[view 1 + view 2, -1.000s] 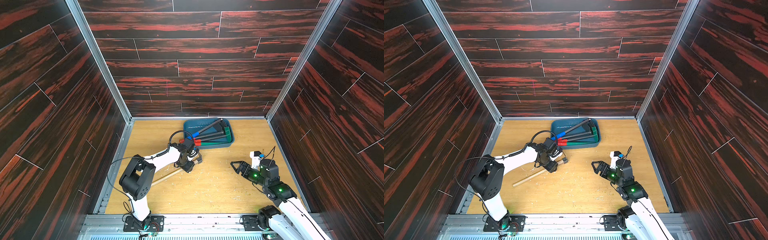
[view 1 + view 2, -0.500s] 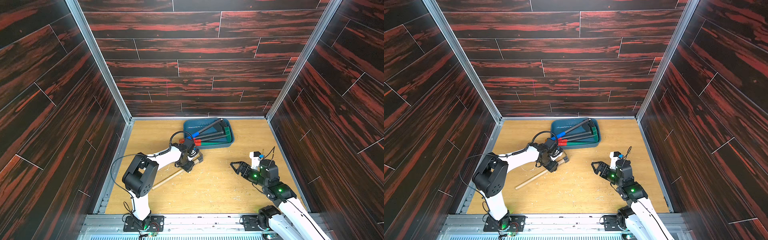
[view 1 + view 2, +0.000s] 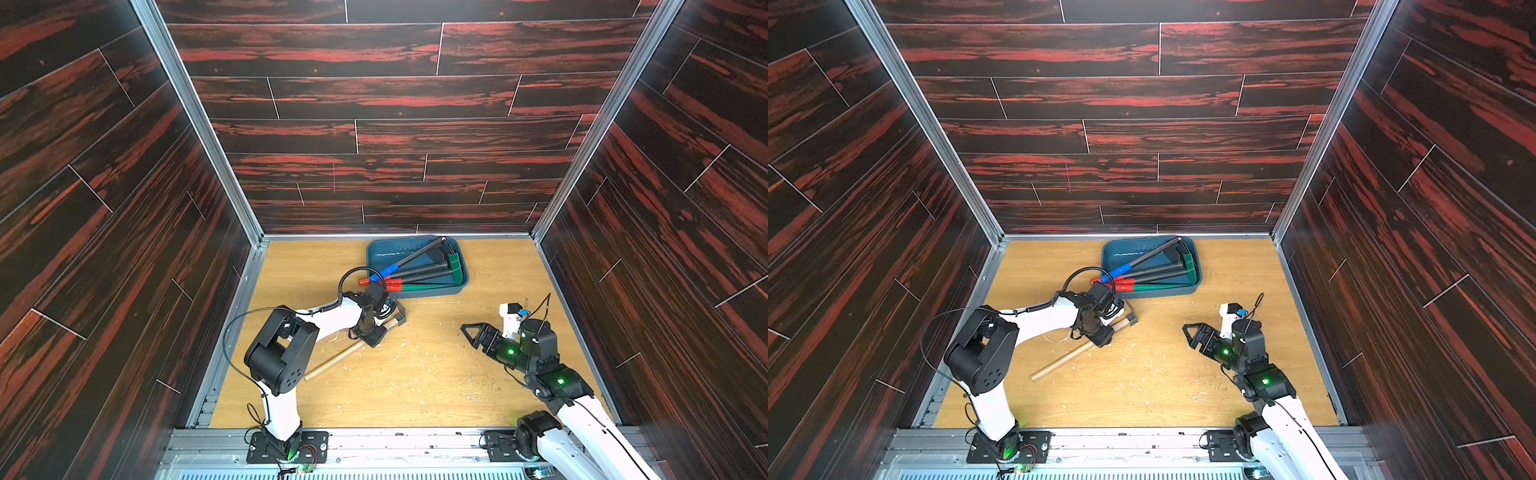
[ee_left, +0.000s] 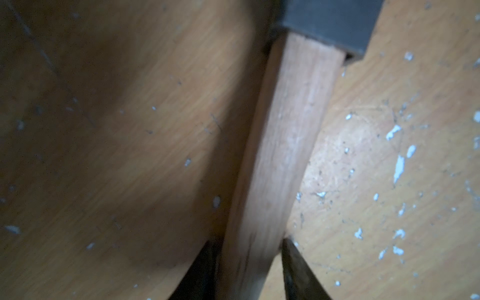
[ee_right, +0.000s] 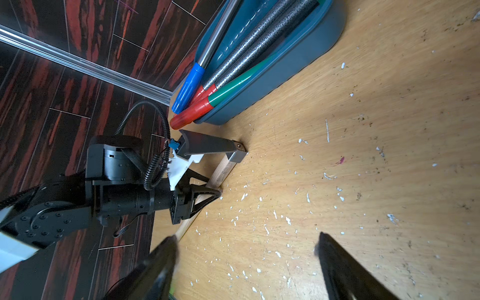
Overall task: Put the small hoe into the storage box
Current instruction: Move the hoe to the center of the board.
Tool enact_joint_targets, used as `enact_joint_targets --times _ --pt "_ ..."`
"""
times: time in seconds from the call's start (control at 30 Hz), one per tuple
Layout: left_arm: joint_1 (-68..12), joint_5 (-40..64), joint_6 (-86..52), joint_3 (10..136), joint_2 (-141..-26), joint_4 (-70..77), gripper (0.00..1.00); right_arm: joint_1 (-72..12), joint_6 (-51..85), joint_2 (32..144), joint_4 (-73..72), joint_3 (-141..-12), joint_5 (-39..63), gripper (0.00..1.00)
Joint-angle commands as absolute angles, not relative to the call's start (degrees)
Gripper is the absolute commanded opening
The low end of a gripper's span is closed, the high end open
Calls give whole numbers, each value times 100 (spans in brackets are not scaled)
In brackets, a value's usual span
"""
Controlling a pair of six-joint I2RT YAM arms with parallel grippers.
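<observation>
L arm: base at near edge, elbow folded up high, white forearm reaches fwd to the wrist, which bends down. L gripper points steeply down. In L wrist view its dark fingertips sit either side of the small hoe handle, closing, but it's not yet clamped on.

R arm: base at near R corner, links low, stretched fwd & inward. R gripper approx level, held well above the table, jaws spread wide w/ nothing betw them. R wrist view shows the same R gripper, tips well apart.
</observation>
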State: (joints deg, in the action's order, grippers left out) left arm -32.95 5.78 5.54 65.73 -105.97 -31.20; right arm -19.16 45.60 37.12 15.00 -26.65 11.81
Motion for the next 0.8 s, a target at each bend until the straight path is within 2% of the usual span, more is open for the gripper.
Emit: enact_joint_targets --times 0.0,0.3,0.5,0.63,0.77 --pt "-3296 658 523 6494 -10404 -2998 40 -1894 4542 3666 1545 -2663 1148 88" --pt "-3408 772 557 6482 -10408 -2969 20 -1895 4526 3621 1641 -2670 1115 87" --pt "-3548 734 567 6563 -10381 -2989 16 -1891 4531 3621 1646 -2672 1111 87" --pt "-3690 707 622 6686 -10429 -3039 5 -1890 4519 3597 1667 -2661 1103 87" --pt "-3791 712 679 6843 -10459 -3097 2 -1891 4509 3579 1687 -2654 1085 88"
